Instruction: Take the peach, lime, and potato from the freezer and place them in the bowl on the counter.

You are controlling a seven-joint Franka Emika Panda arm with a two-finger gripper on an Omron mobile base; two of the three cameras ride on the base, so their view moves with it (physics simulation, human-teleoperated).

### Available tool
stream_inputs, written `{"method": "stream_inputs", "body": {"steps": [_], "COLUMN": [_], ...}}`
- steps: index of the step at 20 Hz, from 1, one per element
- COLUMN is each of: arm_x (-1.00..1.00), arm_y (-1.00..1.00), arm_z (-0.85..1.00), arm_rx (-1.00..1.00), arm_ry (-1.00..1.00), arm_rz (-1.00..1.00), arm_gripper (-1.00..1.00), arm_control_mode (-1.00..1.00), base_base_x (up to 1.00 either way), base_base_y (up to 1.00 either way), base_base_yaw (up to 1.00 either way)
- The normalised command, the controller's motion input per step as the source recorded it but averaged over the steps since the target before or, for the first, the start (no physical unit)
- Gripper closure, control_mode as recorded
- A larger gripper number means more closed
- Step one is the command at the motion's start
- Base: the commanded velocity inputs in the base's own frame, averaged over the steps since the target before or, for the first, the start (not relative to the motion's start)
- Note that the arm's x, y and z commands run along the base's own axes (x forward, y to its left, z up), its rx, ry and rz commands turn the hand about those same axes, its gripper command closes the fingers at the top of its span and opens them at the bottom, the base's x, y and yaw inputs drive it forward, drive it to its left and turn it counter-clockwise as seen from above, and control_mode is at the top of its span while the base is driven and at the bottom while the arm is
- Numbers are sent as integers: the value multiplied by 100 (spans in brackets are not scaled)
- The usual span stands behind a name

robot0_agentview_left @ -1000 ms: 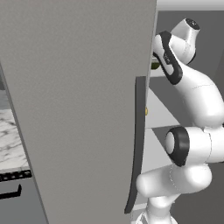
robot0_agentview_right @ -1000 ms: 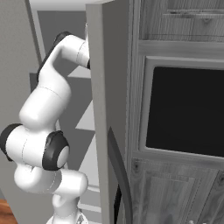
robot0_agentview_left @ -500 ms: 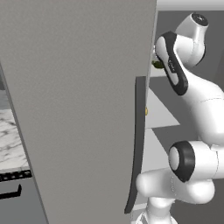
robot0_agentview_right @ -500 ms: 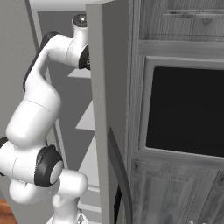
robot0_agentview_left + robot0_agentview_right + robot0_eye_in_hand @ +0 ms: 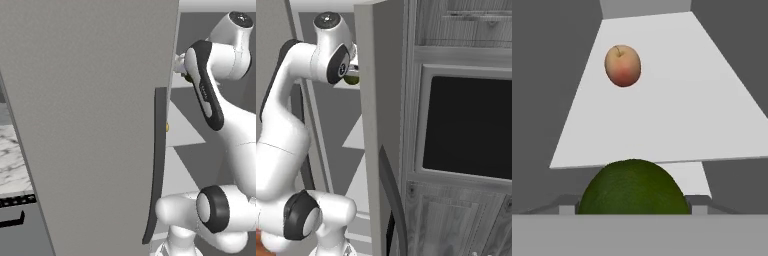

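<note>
The lime (image 5: 633, 187), dark green and round, sits between the two fingertips of my gripper (image 5: 634, 202), which is shut on it. It also peeks out as a green spot at the hand (image 5: 351, 79) inside the freezer. The peach (image 5: 622, 65) lies alone on a white shelf (image 5: 677, 110) beyond the lime, apart from it. The freezer's grey door (image 5: 90, 125) stands open to my left. A strip of the marble counter (image 5: 10, 160) shows past the door. The potato and the bowl are out of view.
The open door's dark curved handle (image 5: 156, 165) hangs close to my arm. Wood-grain cabinets with a black glass panel (image 5: 471, 125) stand right of the freezer. Grey freezer walls close in on both sides of the shelf.
The arm has drawn back, carrying the hand towards the freezer's opening. The base and the door have not moved.
</note>
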Motion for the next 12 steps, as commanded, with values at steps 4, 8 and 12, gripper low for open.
{"method": "stream_inputs", "body": {"steps": [4, 8, 12], "arm_x": [-97, -99, -84], "arm_y": [-2, 0, 7], "arm_z": [0, 1, 4], "arm_rx": [0, 0, 0], "arm_ry": [0, 0, 0], "arm_rz": [-5, -4, 0], "arm_gripper": [100, 100, 100], "arm_control_mode": [-100, -100, -100], "base_base_x": [0, 0, 0], "base_base_y": [0, 0, 0], "base_base_yaw": [0, 0, 0]}}
